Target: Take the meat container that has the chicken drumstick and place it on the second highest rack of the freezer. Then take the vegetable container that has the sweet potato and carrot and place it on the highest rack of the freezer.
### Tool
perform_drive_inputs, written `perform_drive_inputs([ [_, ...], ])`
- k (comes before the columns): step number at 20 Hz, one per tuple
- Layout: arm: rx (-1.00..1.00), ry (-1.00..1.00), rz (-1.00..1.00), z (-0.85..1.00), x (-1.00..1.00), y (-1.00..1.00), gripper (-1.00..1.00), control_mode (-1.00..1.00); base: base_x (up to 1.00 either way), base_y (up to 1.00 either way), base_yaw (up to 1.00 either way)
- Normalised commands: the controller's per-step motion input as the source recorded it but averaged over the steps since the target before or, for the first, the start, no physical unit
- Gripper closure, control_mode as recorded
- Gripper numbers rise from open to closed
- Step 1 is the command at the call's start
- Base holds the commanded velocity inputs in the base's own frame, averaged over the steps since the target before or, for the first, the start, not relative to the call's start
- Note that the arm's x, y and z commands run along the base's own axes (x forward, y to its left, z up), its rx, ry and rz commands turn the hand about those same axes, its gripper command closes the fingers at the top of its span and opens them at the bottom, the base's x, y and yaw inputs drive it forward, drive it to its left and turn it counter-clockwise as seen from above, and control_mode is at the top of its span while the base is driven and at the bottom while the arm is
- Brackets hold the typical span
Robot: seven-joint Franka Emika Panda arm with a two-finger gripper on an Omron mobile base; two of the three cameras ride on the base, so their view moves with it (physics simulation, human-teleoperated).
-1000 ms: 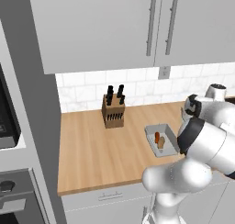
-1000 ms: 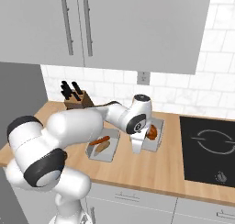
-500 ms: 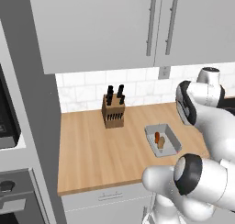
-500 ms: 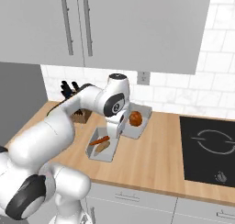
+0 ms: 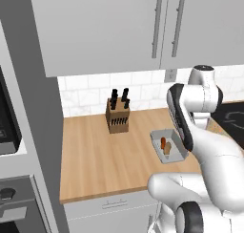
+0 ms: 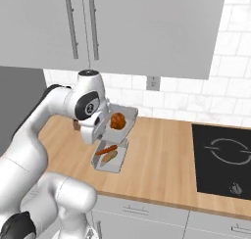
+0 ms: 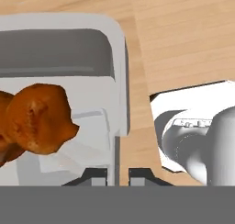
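My gripper [image 7: 114, 173] pinches one rim of the meat container [image 6: 119, 122] above the counter [image 6: 162, 157]; a tilt could spill the chicken drumstick [image 6: 117, 121].

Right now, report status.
Claw shut on meat container wall, lifted off counter. Chicken drumstick inside. Vegetable container off to one side.

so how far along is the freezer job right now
Nothing is stowed yet. In hand: the gripper is shut on the rim of the meat container, lifted off the counter with the chicken drumstick inside. Left: racking it, then moving the vegetable container, which sits on the counter.
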Motion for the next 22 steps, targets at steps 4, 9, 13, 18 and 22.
perform_drive_inputs([
  [4,0.00,-0.01,0.20,0.23,-0.56,0.02,1.00,-1.00,0.00,0.00,0.00],
  [9,0.00,0.00,0.05,0.04,-0.23,0.57,1.00,-1.00,0.00,0.00,0.00],
  [13,0.00,0.00,-0.20,0.02,0.12,0.79,1.00,-1.00,0.00,0.00,0.00],
  [18,0.01,0.00,-0.10,0.20,0.05,0.14,1.00,-1.00,0.00,0.00,0.00],
  [22,0.06,0.00,0.00,0.19,0.00,-0.41,1.00,-1.00,0.00,0.00,0.00],
])
